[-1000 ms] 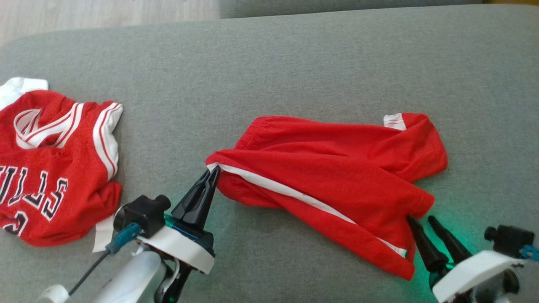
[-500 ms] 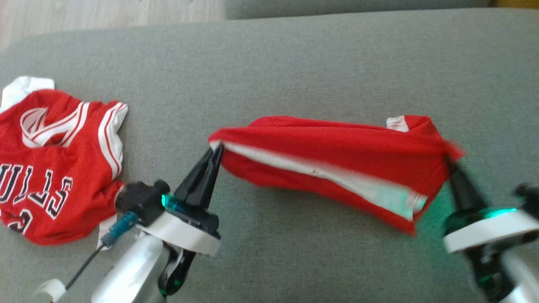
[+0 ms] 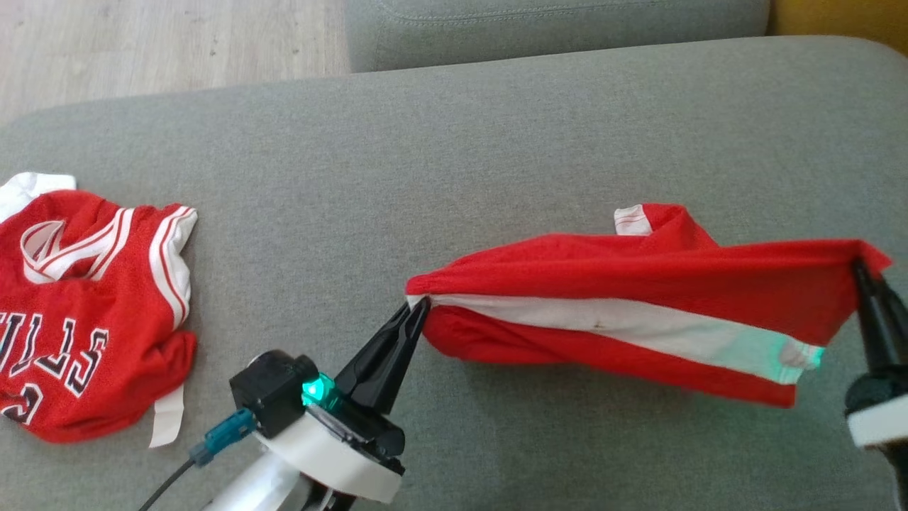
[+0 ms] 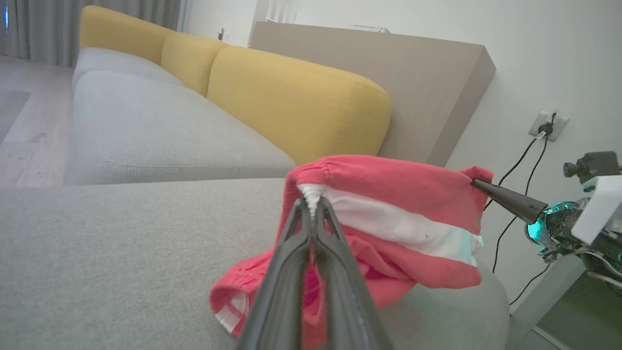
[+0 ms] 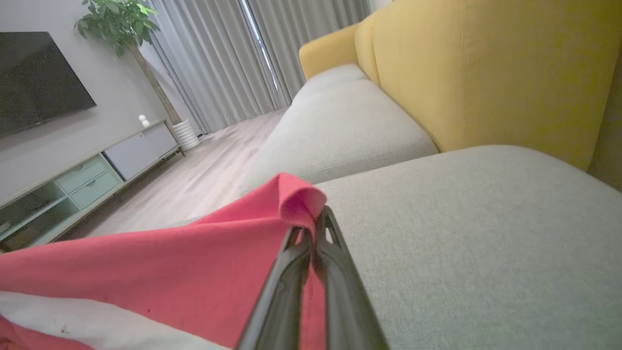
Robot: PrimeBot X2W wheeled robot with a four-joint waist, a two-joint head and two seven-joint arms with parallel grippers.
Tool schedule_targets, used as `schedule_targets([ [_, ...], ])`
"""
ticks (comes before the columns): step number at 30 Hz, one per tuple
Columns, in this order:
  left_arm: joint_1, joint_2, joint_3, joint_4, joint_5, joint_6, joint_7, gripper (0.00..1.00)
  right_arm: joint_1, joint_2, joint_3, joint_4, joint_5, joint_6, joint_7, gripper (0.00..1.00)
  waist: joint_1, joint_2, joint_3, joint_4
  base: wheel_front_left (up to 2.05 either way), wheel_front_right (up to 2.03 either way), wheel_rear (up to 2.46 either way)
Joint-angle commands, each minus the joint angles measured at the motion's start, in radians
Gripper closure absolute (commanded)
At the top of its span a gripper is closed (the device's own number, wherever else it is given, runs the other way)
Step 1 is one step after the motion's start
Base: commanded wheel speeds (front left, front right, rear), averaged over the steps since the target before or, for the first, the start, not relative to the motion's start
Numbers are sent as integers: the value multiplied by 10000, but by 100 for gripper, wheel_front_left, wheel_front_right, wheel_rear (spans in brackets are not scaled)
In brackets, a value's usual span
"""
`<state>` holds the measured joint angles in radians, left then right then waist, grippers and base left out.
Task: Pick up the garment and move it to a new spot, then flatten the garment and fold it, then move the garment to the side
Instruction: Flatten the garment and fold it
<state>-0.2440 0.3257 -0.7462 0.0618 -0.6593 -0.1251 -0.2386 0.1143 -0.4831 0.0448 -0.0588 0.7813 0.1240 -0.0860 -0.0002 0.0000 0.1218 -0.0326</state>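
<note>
Grey cushion (image 3: pixel 496 128), shorts (image 3: pixel 638 277) newly stretched taut, left gripper (image 3: pixel 418 309), right gripper (image 3: pixel 862 273) each pinching a corner

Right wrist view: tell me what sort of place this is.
Probably a home living room: a sofa with yellow back cushions, a television above a low cabinet, and a potted plant by curtains.

The garment (image 3: pixel 638 284) spans the gap between the two pairs of fingers. One end is at the tips of the left gripper (image 3: pixel 423 304) and the other at the tips of the right gripper (image 3: pixel 860 268). It hangs down to the seat cushion (image 3: pixel 454 142) under them. A jersey (image 3: pixel 85 319) lies on that cushion, well left of the left fingers. Beyond the fingertips sits a second cushion (image 3: pixel 553 28), with floor (image 3: pixel 170 50) to its left.
</note>
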Motion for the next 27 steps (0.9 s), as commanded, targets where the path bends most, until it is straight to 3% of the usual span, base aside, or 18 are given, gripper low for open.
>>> schedule_targets([
  [1, -422, 239, 353, -214, -62, -53, -3, 100, -526, -203, 7, -252, -88, 67, 119, 100, 2, 0, 29, 7, 0, 0, 0],
  [5, -605, 191, 35, 262, -333, -54, 105, 100, -1592, 201, 552, 951, -607, 67, 815, 100, 2, 0, 205, 86, 0, 0, 0],
  [9, -904, 0, -22, 965, -403, -54, 29, 100, -2972, 730, 1242, 2771, -1001, 67, 647, 100, 2, 0, 397, 259, 0, 0, 0],
  [10, -963, -83, -4, 1150, -411, -54, -8, 100, -3244, 868, 1282, 3235, -1148, 67, 480, 75, 2, 0, 434, 318, 0, 0, 0],
  [11, -1032, -167, -4, 1325, -395, -54, -42, 100, -3454, 971, 1346, 3593, -1293, 67, 292, 0, 2, 0, 476, 394, 0, 0, 0],
  [17, -1238, -648, 200, 2109, -345, -55, -198, 100, -3062, 890, 1753, 4068, -1247, 67, -198, 0, 2, 0, 544, 602, 0, 0, 0],
  [23, -1121, -855, 760, 2490, -33, -55, -227, 100, -1149, 636, 2099, 2738, -383, 67, 115, 0, 2, 0, 452, 522, 0, 0, 0],
  [27, -940, -855, 1096, 2601, 263, -55, -229, 100, -690, 577, 2135, 2110, -3, 67, 193, 0, 2, 0, 413, 450, 0, 0, 0],
])
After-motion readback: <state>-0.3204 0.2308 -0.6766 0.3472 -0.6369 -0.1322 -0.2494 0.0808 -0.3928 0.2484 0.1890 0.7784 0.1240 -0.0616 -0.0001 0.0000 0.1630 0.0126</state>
